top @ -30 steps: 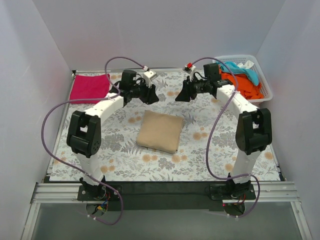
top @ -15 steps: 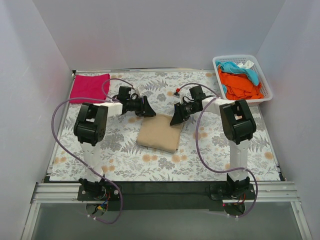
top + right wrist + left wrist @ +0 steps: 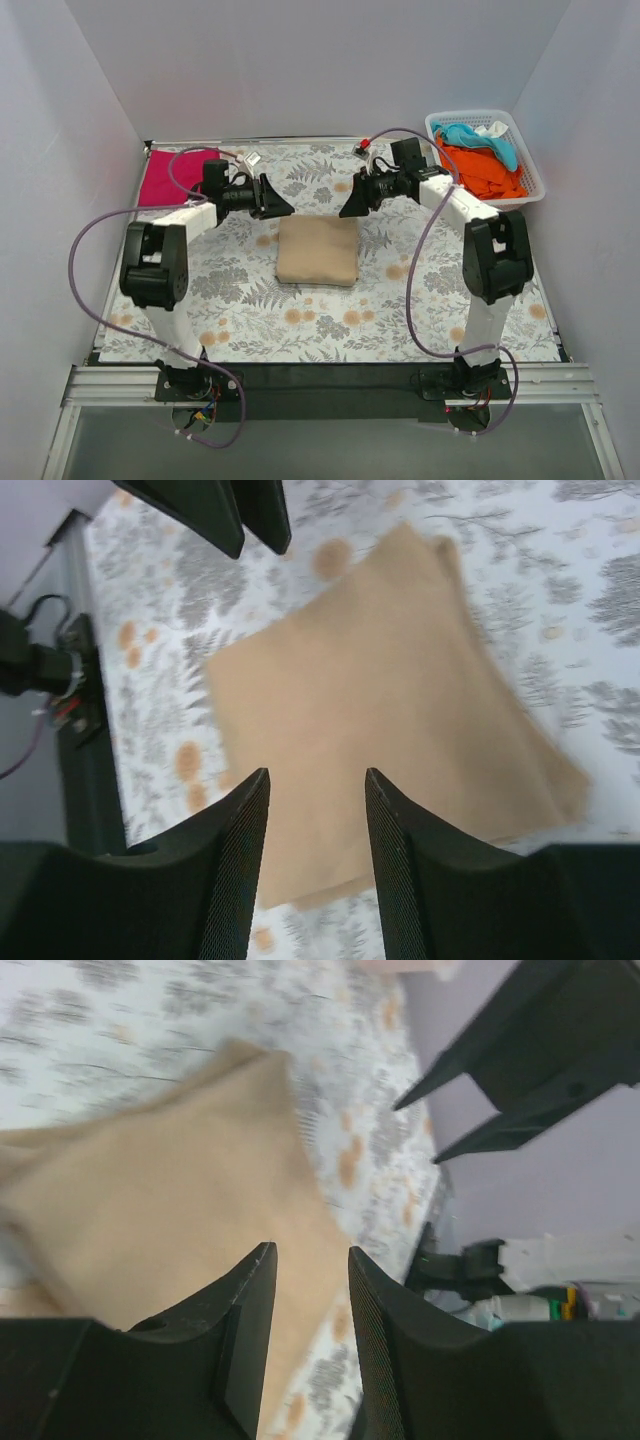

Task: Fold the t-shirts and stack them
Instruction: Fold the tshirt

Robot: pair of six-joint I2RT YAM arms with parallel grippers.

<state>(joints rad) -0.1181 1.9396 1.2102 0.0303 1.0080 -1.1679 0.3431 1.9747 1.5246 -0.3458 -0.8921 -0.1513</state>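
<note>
Tan folded t-shirt point(image 3: 318, 250) lies flat — left pincer point(image 3: 280, 207) and right pincer point(image 3: 347, 209) hover released, empty.

Right gripper point(image 3: 316, 780) at btm of frame: two dark fingers point(image 3: 235, 870) spread apart, nothing between them. Past the gap lies a tan t-shirt point(image 3: 390, 710), folded to a rough rectangle, w/ layered edges showing at its right side & far corner. It lies flat on a floral table cover point(image 3: 560, 600) w/ grey leaves & orange blooms. Top left: tips of the left gripper point(image 3: 255, 540), dark, pointing down into frame, near the shirt's far corner but apart from it. Left edge: dark rail point(image 3: 100, 780) w/ cables point(image 3: 40, 670) beside it. Can't tell how high the fingers are over the shirt.
</note>
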